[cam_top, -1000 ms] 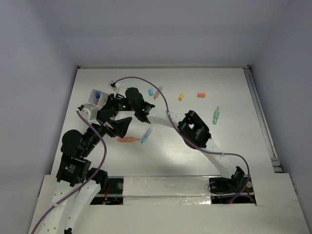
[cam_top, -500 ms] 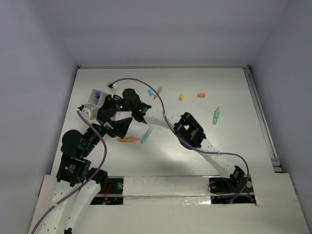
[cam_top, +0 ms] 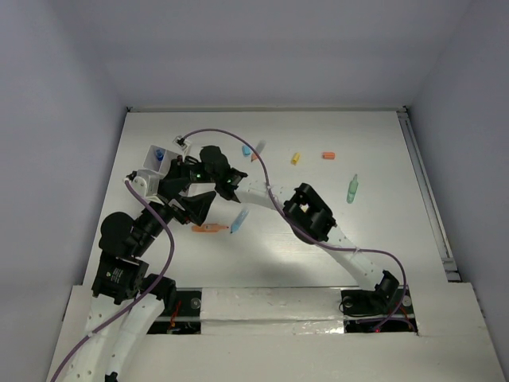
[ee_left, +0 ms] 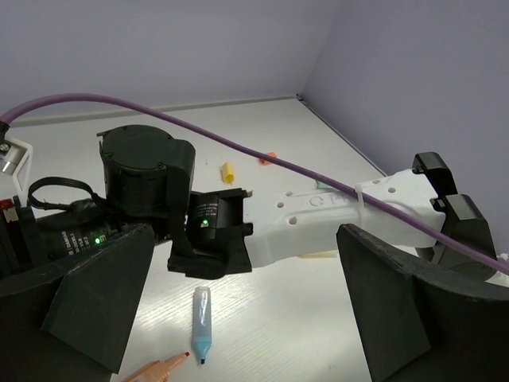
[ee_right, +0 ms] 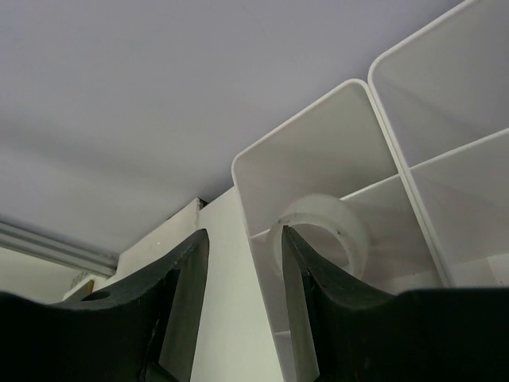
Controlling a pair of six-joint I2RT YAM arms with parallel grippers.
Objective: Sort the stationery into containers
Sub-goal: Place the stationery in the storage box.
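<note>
The white divided box (cam_top: 153, 164) stands at the far left with a blue-capped bottle (cam_top: 159, 153) in it. My right gripper (cam_top: 185, 165) reaches over its right side. In the right wrist view the right gripper (ee_right: 242, 310) is open, one finger on each side of the box's outer wall (ee_right: 266, 239). The clear tape roll (ee_right: 322, 231) sits in a corner compartment against the inner finger. My left gripper (cam_top: 199, 205) hangs wide open and empty high above the table, near a blue marker (ee_left: 201, 313) and an orange pen (cam_top: 208, 228).
The right arm's wrist (ee_left: 159, 191) crosses just beyond the left gripper. A blue cap (cam_top: 246, 150), an orange pen (cam_top: 256, 154), a yellow piece (cam_top: 295, 158), an orange piece (cam_top: 328, 155) and a green marker (cam_top: 351, 189) lie along the far half of the table.
My right gripper has shifted a little left, closer over the box. The left arm and the loose items have not moved.
</note>
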